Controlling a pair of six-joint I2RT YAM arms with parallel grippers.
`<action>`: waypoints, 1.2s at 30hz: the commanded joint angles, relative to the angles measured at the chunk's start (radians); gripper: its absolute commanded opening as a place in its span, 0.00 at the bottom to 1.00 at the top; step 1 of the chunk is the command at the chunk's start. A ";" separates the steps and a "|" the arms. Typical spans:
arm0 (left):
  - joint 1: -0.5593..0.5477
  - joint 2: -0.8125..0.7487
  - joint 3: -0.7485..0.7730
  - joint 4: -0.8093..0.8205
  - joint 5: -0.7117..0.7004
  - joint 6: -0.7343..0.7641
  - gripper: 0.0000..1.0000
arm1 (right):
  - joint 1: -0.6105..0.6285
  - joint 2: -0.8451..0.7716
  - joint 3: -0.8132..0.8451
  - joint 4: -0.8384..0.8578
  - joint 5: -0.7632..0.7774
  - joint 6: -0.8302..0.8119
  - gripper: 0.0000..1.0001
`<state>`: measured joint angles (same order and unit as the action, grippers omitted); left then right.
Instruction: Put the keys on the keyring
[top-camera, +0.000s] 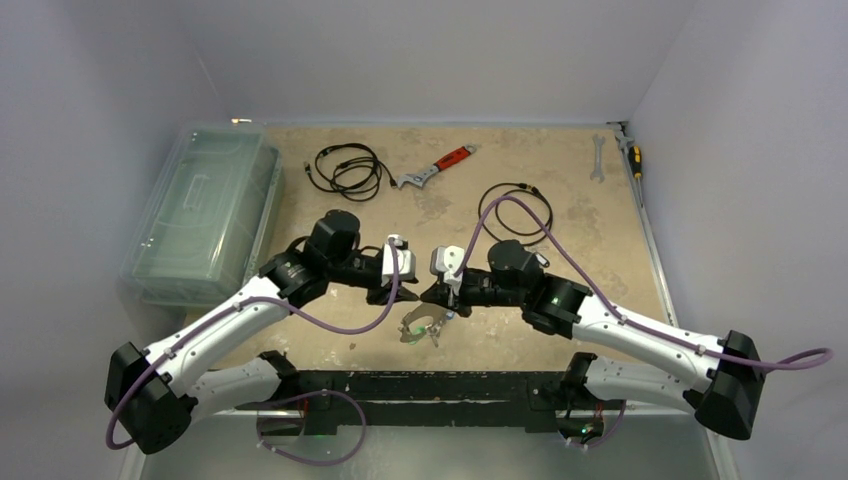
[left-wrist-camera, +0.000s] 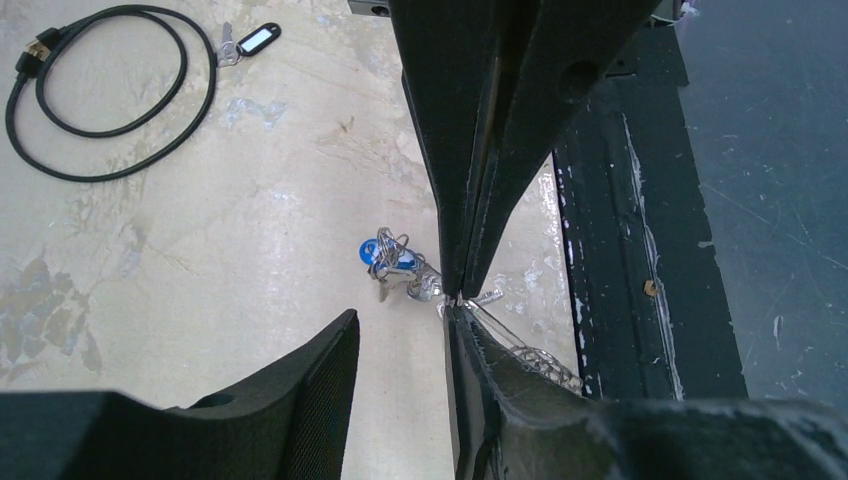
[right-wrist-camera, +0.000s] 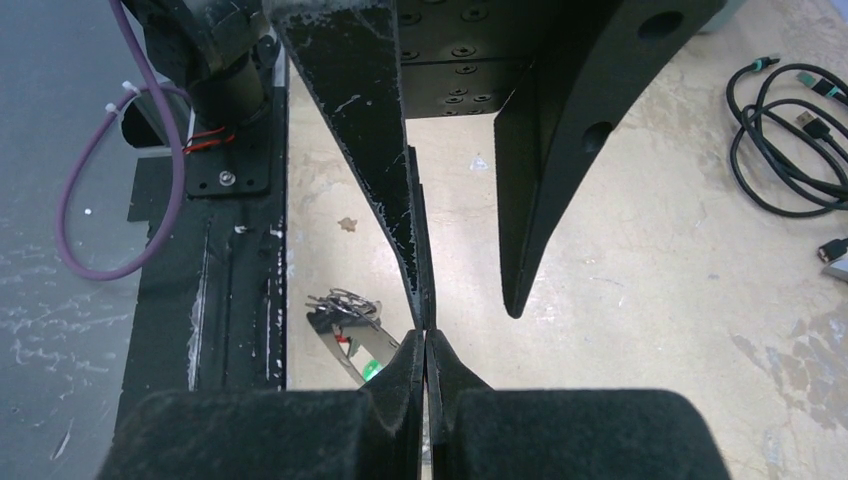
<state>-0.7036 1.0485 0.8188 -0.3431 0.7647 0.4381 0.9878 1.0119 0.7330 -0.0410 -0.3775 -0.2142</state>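
Note:
The keyring (top-camera: 420, 327) hangs in the air, a thin grey hoop (left-wrist-camera: 530, 352) with a blue-headed key (left-wrist-camera: 383, 254) and a green-headed key (right-wrist-camera: 372, 371) bunched on it. My right gripper (right-wrist-camera: 425, 340) is shut, its tips (left-wrist-camera: 460, 290) pinching the hoop's edge. My left gripper (left-wrist-camera: 402, 312) is open with only bare table between its fingers. Its right finger (left-wrist-camera: 490, 400) touches the hoop and the right gripper's tips. A loose key with a dark tag (left-wrist-camera: 250, 40) lies beside a cable loop.
Black cable loops (top-camera: 345, 170) (top-camera: 515, 210) lie at mid-table. A red-handled wrench (top-camera: 435, 167), a spanner (top-camera: 597, 158) and a screwdriver (top-camera: 632, 155) lie at the back. A clear plastic box (top-camera: 205, 215) stands at left. The black base rail (top-camera: 420, 385) runs just in front of the ring.

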 joint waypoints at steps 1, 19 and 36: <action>-0.007 -0.037 -0.017 0.068 -0.019 -0.008 0.37 | 0.005 0.006 0.058 0.044 0.039 -0.009 0.00; -0.007 -0.035 -0.118 0.199 0.021 -0.059 0.29 | 0.005 0.016 0.044 0.066 0.039 0.001 0.00; -0.018 -0.031 -0.166 0.274 0.041 -0.102 0.00 | 0.006 0.020 0.029 0.101 0.034 0.006 0.00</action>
<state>-0.7101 1.0348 0.6739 -0.1371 0.7963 0.3607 0.9882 1.0416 0.7357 -0.0296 -0.3443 -0.2131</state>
